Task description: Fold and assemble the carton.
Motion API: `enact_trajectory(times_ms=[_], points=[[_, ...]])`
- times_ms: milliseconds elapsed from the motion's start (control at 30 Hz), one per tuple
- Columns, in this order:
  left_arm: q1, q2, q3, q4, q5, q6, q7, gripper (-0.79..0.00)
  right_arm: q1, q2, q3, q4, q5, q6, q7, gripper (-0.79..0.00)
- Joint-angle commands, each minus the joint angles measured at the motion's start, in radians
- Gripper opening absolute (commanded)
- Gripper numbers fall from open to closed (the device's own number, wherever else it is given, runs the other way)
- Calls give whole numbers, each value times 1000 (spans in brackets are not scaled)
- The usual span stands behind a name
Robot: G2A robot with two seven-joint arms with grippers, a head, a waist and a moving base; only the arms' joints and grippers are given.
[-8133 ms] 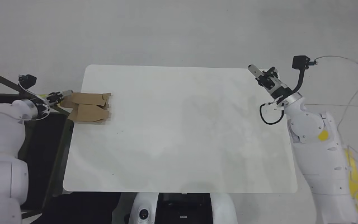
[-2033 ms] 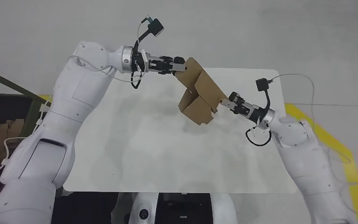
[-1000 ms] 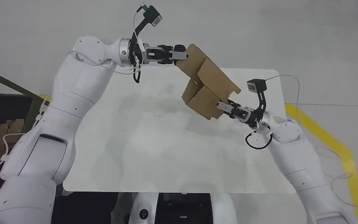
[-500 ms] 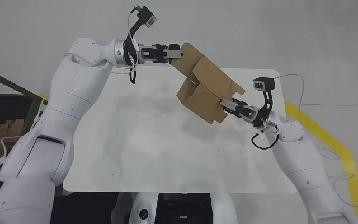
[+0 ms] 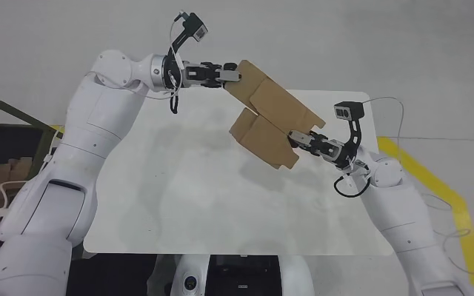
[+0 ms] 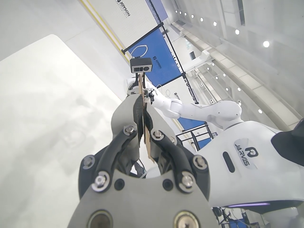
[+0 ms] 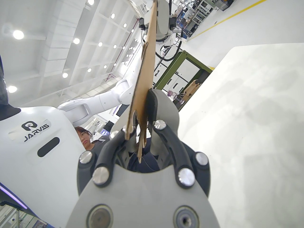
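**Carton** [image 5: 270,122]. Brown corrugated board, partly opened, flaps hanging loose. Held aslant in the air over the far right part of the desk [image 5: 185,207], apparently touching no surface.

**Left pincer** [image 5: 231,74]. Clamped on the carton's far upper edge. In the wrist view, board seen edge-on, pinched between both pads.

**Right pincer** [image 5: 298,138]. Clamped on the opposite, lower edge, nearer the robot. Two board layers apparently caught in the grip.

**Handling, by judgement.**
- Light.
- Stiff across each panel, weak along the score lines.
- Likely to hinge, bow or twist when pulled from opposite ends.
- Thin edges prone to crushing or tearing under a hard pinch.
- Surface dry and matte, unlikely to slip.

**Where to take hold, by judgement.**
- Best on a flat panel edge close to a crease, pads fully over the board.
- Poor on a flap tip, too floppy to steer.
- Grips at opposite ends suited to squaring the body open.
- Flap folding probably easier with the carton braced against the desk.
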Motion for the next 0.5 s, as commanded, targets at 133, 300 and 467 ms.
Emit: enact_trajectory(times_ms=[133, 300, 467], points=[[-3, 1, -3, -1, -29, 14, -13, 0, -3, 2, 3, -3, -2, 3, 1, -785], [4, 11, -30, -6, -21, -7, 7, 0, -4, 3, 14, -10, -10, 23, -8, -785], [38, 34, -70, -25, 33, -41, 41, 0, -18, 9, 45, -38, -79, 89, -81, -785]])
